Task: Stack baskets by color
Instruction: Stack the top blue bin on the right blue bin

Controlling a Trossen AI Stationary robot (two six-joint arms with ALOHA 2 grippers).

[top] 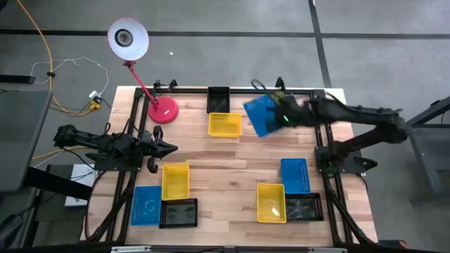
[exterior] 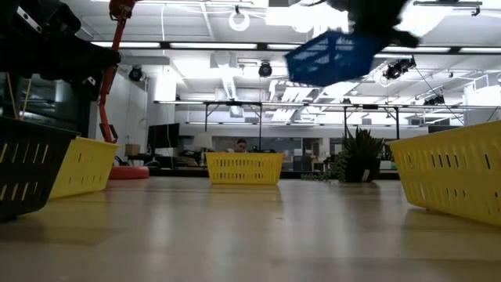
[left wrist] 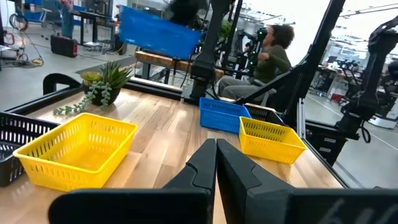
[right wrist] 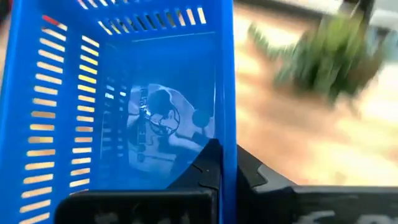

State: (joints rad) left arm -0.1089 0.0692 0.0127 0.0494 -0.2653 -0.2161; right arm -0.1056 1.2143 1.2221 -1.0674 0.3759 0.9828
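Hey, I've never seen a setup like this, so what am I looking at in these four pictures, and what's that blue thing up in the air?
These are two dark robot arms at a wooden table, each ending in a two-finger gripper. One picture looks straight down from above, one looks level across the tabletop, and two come from cameras on the arms' wrists.

On the table lie small mesh baskets in yellow, blue and black, beside a red-based lamp and a small green plant.

The blue thing is a blue basket, lifted and tilted above the table's far side. The right gripper is shut on its wall. The left gripper is shut and empty, waiting at the table's left edge. A person sits in the room behind.
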